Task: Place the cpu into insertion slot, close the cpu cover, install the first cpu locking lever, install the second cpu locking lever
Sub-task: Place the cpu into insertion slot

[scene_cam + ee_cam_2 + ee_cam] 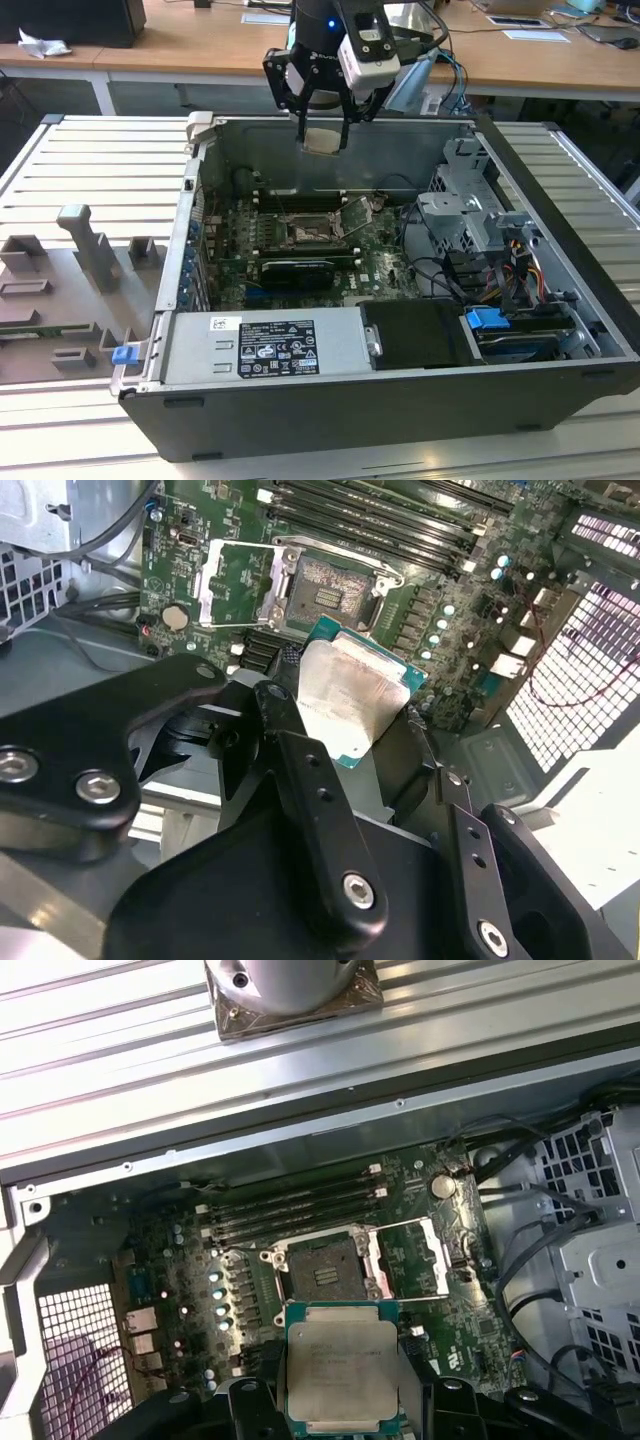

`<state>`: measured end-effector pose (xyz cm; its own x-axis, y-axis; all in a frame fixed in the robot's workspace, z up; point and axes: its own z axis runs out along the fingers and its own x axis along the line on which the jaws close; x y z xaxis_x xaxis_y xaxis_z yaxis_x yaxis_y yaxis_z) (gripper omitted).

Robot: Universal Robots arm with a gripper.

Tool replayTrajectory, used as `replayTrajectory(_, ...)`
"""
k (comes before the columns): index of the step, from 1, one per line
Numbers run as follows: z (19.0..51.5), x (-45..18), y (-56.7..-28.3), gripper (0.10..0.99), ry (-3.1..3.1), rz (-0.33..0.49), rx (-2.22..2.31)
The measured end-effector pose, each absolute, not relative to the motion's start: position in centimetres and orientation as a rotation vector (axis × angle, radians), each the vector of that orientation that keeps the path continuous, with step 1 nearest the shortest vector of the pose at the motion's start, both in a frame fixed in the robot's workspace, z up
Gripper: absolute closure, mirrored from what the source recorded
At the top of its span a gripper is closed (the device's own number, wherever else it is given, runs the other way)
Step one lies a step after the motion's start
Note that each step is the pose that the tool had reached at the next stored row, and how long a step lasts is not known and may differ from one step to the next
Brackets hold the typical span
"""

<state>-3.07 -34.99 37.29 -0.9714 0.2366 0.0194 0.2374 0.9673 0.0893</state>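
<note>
The end effector grips the cpu by its edges, up above the open computer case. Beneath it sits the uncovered insertion slot, with the cpu cover flipped open just beside the slot.

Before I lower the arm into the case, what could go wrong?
The gripper holds the cpu by its edges, high above the open socket; a slip could drop it onto the exposed contacts. The cpu cover is flipped open right beside the socket, so the gripper might clip it on the way down.
</note>
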Motion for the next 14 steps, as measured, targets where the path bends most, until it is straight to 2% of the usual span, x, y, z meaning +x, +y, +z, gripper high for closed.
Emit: replayTrajectory(14,37.28,-3.07,-34.99,0.549,-3.097,-0.143,-0.468)
